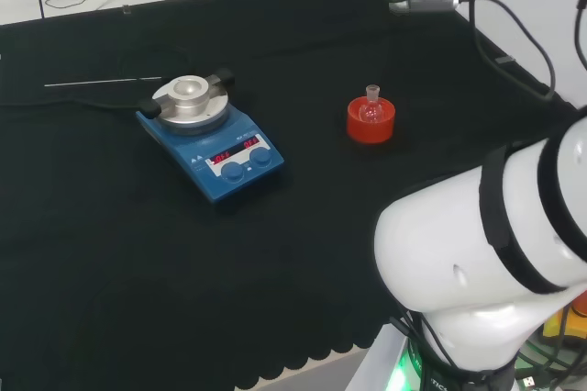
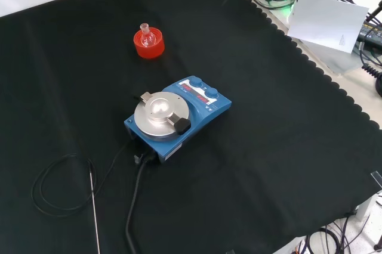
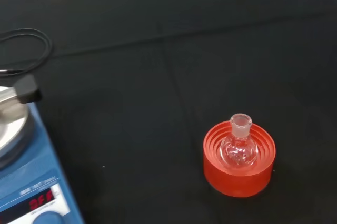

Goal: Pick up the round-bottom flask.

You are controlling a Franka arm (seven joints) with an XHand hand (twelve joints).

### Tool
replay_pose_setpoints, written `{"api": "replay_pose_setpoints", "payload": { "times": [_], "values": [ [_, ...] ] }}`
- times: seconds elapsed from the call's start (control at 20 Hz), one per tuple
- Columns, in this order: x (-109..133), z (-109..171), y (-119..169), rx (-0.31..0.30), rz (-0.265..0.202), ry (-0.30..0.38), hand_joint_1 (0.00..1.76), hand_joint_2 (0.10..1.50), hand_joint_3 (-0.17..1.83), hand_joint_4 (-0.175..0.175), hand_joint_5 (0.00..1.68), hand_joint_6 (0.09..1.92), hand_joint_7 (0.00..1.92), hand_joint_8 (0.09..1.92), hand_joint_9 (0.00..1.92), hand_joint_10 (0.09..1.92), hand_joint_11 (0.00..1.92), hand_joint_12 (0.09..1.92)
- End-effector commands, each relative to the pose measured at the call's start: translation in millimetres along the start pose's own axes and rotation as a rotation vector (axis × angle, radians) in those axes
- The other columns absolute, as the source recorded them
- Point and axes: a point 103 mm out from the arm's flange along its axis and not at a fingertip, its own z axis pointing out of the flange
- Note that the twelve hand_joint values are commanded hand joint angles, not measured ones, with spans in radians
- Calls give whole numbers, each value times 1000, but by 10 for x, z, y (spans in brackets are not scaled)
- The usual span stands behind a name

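Observation:
A small clear round-bottom flask stands upright on a red ribbed ring stand right of the bench's middle in the head view. In the front view the flask and its stand sit near the cloth's far edge. The wrist view looks down on the flask in the stand from some distance, with bare cloth all round it.
A blue hotplate stirrer with a round metal top stands left of the flask in the head view, and nearer the camera in the front view. Its black cable and a thin metal probe lie on the cloth. The arm's white link stands at lower right.

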Motion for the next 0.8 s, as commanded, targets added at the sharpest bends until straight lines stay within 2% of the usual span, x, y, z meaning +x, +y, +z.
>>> {"api": "replay_pose_setpoints", "payload": {
  "times": [0.05, 0.4, 0.8],
  "values": [
    [-259, 670, 516, 71, 63, 68, 357, 1194, 209, -39, 420, 195, 137, 658, 290, 717, 97, 1403],
    [-327, 1127, 868, 124, 95, 94, 464, 1107, 191, -40, 395, 156, 137, 666, 295, 718, 105, 1399],
    [-553, 1638, 1054, 174, 143, 155, 532, 1045, 194, -36, 415, 132, 143, 678, 304, 724, 111, 1399]
  ]
}}
